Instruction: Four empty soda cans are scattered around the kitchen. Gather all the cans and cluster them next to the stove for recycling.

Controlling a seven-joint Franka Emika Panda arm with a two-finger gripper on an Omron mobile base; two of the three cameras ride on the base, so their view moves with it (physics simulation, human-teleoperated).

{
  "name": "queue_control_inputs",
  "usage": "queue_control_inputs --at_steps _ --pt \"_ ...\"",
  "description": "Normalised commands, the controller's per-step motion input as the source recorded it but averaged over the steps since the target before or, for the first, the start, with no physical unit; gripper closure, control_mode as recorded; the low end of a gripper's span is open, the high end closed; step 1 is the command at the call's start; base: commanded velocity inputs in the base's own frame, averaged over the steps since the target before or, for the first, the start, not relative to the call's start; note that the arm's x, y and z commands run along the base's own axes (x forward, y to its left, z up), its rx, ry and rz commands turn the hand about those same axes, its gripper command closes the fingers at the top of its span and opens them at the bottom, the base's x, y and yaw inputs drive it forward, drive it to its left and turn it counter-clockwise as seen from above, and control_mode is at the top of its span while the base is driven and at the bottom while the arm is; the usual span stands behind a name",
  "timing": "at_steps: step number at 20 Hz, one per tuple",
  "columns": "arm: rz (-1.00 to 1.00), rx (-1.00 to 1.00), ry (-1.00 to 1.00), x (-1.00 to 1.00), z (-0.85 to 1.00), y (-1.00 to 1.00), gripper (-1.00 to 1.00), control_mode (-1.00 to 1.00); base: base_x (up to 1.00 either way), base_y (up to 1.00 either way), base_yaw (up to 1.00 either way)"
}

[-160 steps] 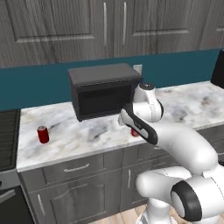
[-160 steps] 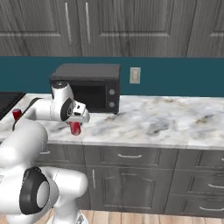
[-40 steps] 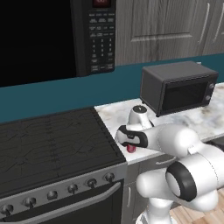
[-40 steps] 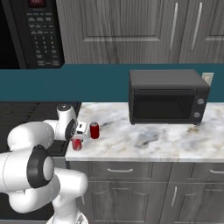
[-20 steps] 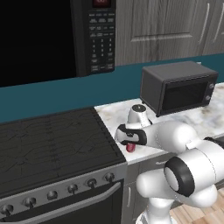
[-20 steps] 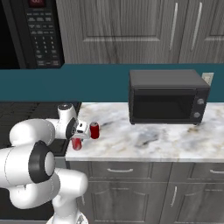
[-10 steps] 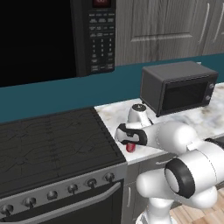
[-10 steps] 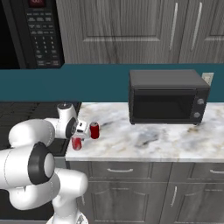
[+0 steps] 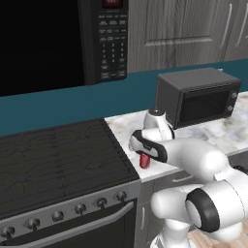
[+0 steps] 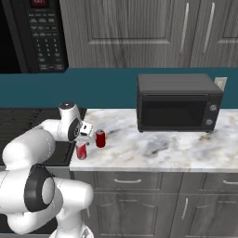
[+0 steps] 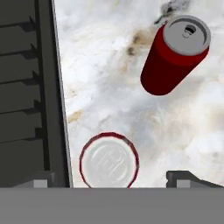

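Note:
Two red soda cans stand on the marble counter just right of the stove (image 9: pixel 58 160). One soda can (image 11: pixel 109 161) is directly under my hand, seen from above, close to the stove's edge (image 11: pixel 26 87). My gripper (image 11: pixel 114 180) is open, with a fingertip standing off each side of that can and a gap on both sides. The second red can (image 11: pixel 175 57) stands a short way beyond it. In the right base view the near can (image 10: pixel 81 151) is below my gripper (image 10: pixel 82 142) and the other can (image 10: pixel 100 139) is beside it. In the left base view a red can (image 9: pixel 144 161) shows under my gripper (image 9: pixel 144 154).
A boxy black countertop microwave (image 10: pixel 176 102) sits further right on the marble counter (image 10: pixel 158 153). A black keypad microwave (image 9: pixel 109 38) hangs above the stove. Grey cabinets line the wall above, and drawers run below the counter edge.
The gripper has opened and let go of the red can, which stands on the counter by the stove. The arm has risen off the released can, and the other can has hardly moved.

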Motion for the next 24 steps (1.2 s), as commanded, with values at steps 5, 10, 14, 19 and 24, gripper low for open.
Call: queue_control_inputs --at_steps 5,10,14,19,24 --pt "-0.04 0.00 -0.04 -0.37 0.43 -0.09 -1.00 -1.00 0.00 0.00 0.00" --pt "-0.01 0.00 -0.06 -0.48 0.38 -0.08 -1.00 -1.00 0.00 0.00 0.00" --pt "0.00 0.00 -0.07 -0.47 0.38 -0.06 -1.00 -1.00 0.00 0.00 0.00" --pt "0.00 0.00 -0.04 -0.33 0.43 -0.02 -1.00 -1.00 0.00 0.00 0.00" --pt "0.00 0.00 -0.03 -0.34 0.39 -0.10 -1.00 -1.00 0.00 0.00 0.00"
